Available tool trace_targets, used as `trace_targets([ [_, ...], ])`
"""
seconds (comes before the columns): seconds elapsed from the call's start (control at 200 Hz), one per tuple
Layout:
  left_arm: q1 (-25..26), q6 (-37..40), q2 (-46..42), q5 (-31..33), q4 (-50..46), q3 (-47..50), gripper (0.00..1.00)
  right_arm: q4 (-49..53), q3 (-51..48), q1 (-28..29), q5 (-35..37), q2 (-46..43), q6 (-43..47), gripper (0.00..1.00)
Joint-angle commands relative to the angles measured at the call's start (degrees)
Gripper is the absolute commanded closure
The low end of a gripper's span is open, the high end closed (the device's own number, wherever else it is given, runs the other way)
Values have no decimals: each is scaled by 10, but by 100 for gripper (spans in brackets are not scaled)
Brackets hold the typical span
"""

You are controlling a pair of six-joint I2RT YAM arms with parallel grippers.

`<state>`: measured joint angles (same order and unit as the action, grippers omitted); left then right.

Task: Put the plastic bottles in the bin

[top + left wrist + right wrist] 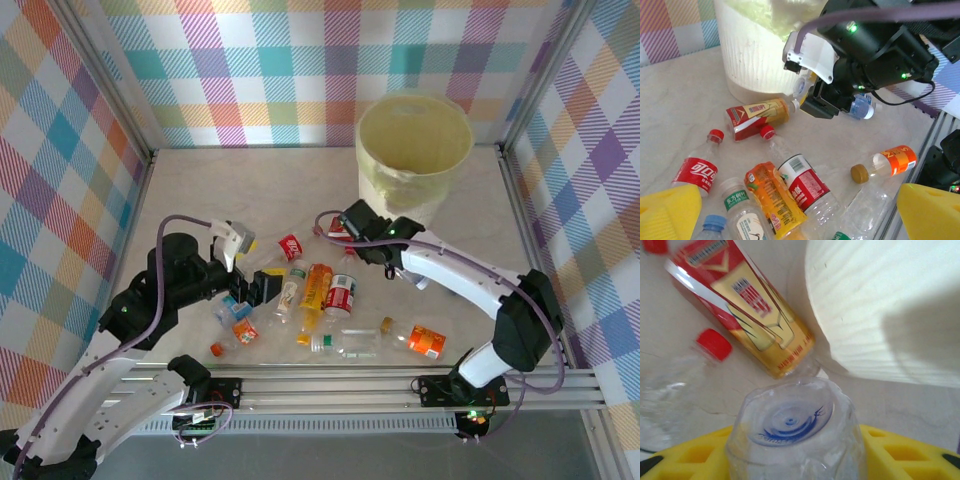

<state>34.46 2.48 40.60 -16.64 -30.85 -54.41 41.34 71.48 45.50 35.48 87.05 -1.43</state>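
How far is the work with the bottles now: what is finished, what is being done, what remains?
Done: nothing evident; from above, no bottle shows inside the bin. In hand: the right gripper is shut on a clear bottle beside the bin. Remaining: roughly ten bottles lie on the table; the left gripper hangs open above them.

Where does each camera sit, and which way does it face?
Top: above and behind, looking down on table, bottles and bin; both arms show.
Left wrist: on the left arm, facing across bottles to the bin; own yellow fingers at corners.
Right wrist: on the right arm, facing the clear bottle its gripper holds.
Wrist views share the red-and-gold bottle.
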Motion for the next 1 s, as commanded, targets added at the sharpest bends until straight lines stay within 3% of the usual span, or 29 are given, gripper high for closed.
trace_targets([
  [0.0, -2, 15, -3, 12, 25, 8, 0, 22, 51, 6, -81, -38, -12, 47],
  [0.135, -3, 16, 0, 8, 30, 15, 0, -3, 100, 5, -160, -64, -32, 46],
  [0.28, -3, 13, 12, -1, 28, 13, 0, -15, 163, 6, -186, -63, -32, 46],
  [0.655, -4, 14, 14, 0, 48, 29, 0, -60, 333, -23, -176, -36, 15, 46],
  [0.995, -4, 14, 23, 4, 45, 30, 0, -116, 428, -110, -172, 8, 18, 45],
])
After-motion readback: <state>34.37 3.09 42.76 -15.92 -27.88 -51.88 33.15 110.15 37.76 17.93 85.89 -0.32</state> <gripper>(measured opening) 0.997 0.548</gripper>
